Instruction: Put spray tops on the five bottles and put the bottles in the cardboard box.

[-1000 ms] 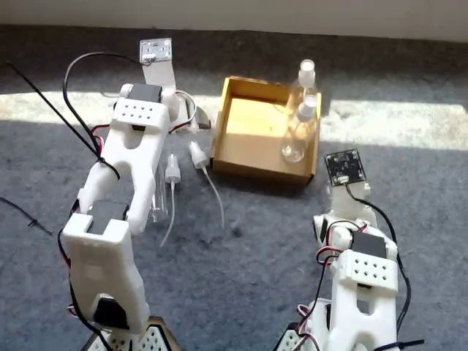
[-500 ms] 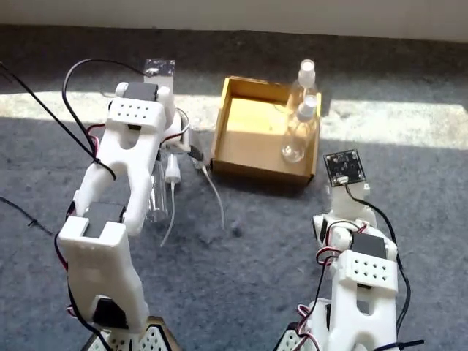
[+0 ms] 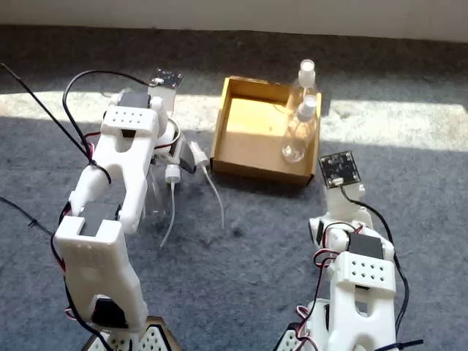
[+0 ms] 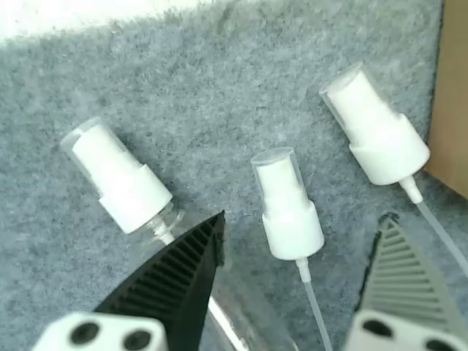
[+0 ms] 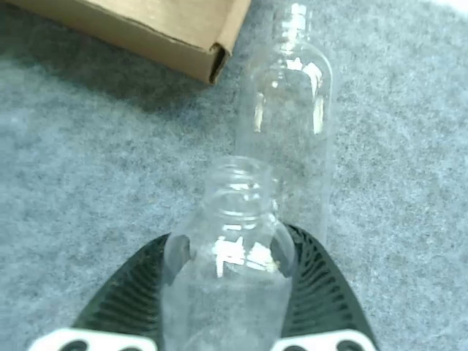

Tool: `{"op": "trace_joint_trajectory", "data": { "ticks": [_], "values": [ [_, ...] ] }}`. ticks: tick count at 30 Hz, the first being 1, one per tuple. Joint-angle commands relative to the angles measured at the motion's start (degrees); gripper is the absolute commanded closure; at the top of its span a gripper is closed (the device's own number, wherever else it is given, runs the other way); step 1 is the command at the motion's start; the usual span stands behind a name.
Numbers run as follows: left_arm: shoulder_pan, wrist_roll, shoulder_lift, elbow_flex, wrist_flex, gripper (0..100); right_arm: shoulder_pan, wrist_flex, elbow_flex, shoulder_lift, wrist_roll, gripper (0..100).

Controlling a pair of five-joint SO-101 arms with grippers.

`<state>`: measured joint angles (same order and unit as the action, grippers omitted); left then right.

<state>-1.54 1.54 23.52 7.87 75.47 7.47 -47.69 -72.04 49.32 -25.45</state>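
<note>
Squarely ahead, the loose spray top (image 4: 287, 208) lies on the carpet (image 4: 219, 88) between the spread-open fingers of the left end effector (image 4: 301, 219), cap end pointing away and dip tube (image 4: 313, 303) trailing back under it, while the right end effector (image 5: 228, 241), farther off, grips an uncapped bottle (image 5: 235, 194).

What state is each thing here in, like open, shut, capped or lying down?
Cardboard box: open on top.
Boxed bottles: upright, spray tops on.
Capped bottle: lying on the carpet.
Loose spray tops: lying, unfitted.
Left gripper: open over one loose top.
Right gripper: shut on uncapped bottle.
Other uncapped bottle: lying on carpet.
</note>
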Motion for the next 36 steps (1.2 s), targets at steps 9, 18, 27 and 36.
{"op": "trace_joint_trajectory", "data": {
  "ticks": [9,18,27,36],
  "values": [
    [-0.3,2.5,-0.5,-1.4,-4.7,78,-0.5,-1.1,-2.0,-0.3,0.1,99.2],
    [-0.3,1.6,8.2,-0.1,-7.3,77,-0.5,-1.1,-2.0,-0.5,0.1,99.2],
    [-0.4,-2.1,8.3,0.6,-7.3,88,-0.5,-0.8,-2.0,-0.3,0.1,99.2],
    [-0.5,-3.6,8.1,10.5,1.8,92,-0.4,-1.0,-2.0,-0.2,-0.1,99.2]
  ]
}}
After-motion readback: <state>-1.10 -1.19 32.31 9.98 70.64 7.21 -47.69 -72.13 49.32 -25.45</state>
